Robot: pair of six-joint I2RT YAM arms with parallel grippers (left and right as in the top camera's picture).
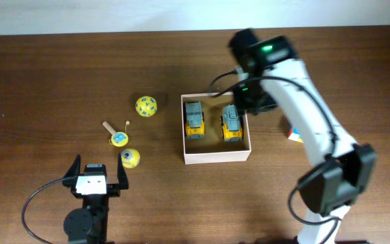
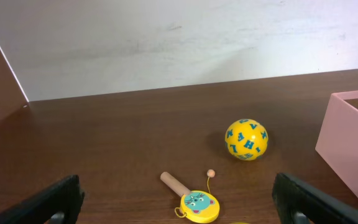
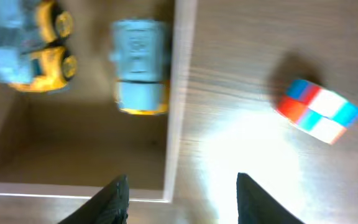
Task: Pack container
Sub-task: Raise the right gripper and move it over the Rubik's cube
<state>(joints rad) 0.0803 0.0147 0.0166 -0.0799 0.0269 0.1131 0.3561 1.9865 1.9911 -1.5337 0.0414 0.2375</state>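
The container (image 1: 215, 158) is a shallow square cardboard box at mid table, with two yellow-and-grey toy trucks (image 1: 193, 120) (image 1: 231, 123) inside. My right gripper (image 1: 248, 100) hovers over its far right corner, open and empty. In the right wrist view the fingers (image 3: 182, 199) straddle the box wall (image 3: 174, 93), with the trucks (image 3: 140, 65) (image 3: 33, 50) inside. My left gripper (image 1: 95, 177) is open and empty near the front edge. In the left wrist view (image 2: 179, 214) it faces a yellow rattle drum (image 2: 197, 205).
A yellow ball with blue letters (image 1: 146, 106) (image 2: 247, 139), the rattle drum (image 1: 117, 137) and a small yellow ball (image 1: 130, 158) lie left of the box. A coloured cube (image 1: 294, 133) (image 3: 319, 111) lies right of it. The box's pinkish wall (image 2: 350, 143) shows at the right of the left wrist view.
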